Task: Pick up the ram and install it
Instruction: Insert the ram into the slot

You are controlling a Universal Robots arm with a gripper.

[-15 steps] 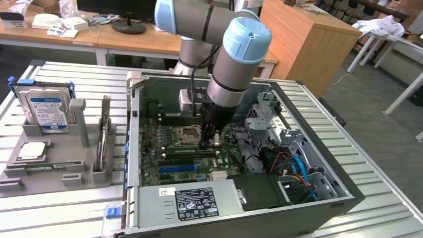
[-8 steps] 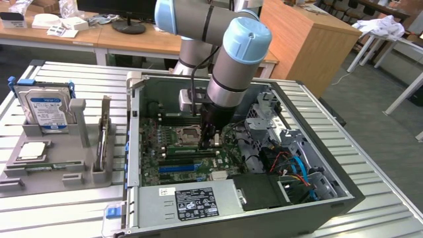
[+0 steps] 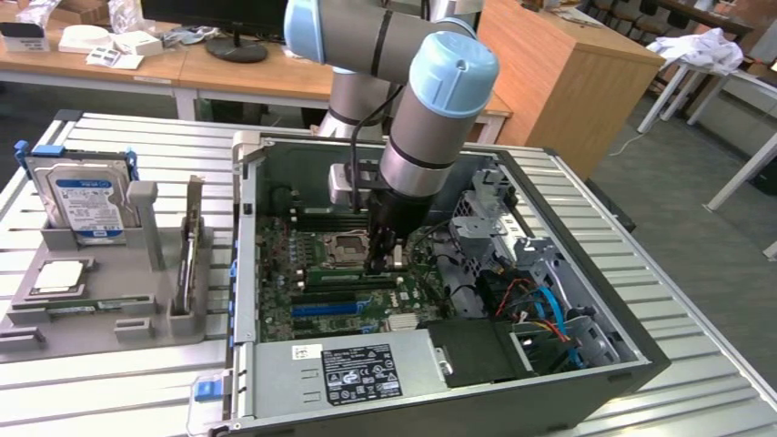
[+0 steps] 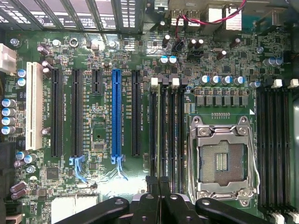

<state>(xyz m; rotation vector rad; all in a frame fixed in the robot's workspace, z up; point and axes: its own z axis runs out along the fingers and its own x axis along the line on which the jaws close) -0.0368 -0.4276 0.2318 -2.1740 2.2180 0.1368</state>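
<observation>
The ram [image 4: 159, 135] stands on edge in a black memory slot beside the CPU socket [image 4: 223, 161], showing as a thin green line. In the exterior view the ram [image 3: 346, 271] is a light green strip just in front of the socket [image 3: 349, 246]. My gripper [image 4: 159, 181] is shut, its two fingertips together over one end of the ram. I cannot tell whether they touch it. In the exterior view my gripper [image 3: 386, 262] reaches straight down into the open PC case.
A blue slot [image 4: 117, 112] and several black slots lie beside the memory slots. The power supply [image 3: 352, 369] and cables [image 3: 540, 309] crowd the case. A grey fixture [image 3: 109, 319] on the exterior view's left holds a hard drive [image 3: 85, 200].
</observation>
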